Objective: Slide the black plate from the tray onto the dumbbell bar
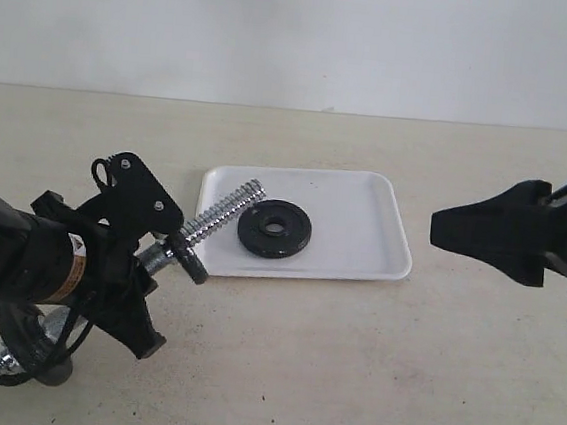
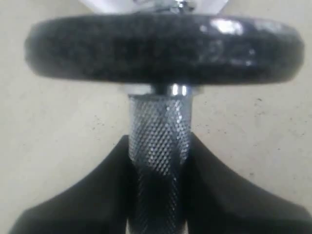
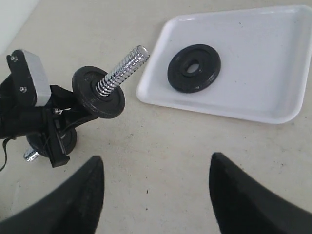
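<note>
A small black plate (image 1: 276,230) lies flat near the middle of a white tray (image 1: 370,196), centre hole facing up. It looks like cast iron: stiff, heavy for its size, matte rather than slick. It sits low, so pinching across the raised rim seems the best hold. Just beside it, the bar (image 1: 221,214) pokes its threaded tip over the tray's corner, tilted upward, with another disc (image 3: 99,92) on it. The left end effector (image 2: 158,146) is clamped on the bar's knurled grip. The right end effector (image 3: 156,190) hovers well apart over the worktop (image 1: 350,360), jaws spread and empty.
</note>
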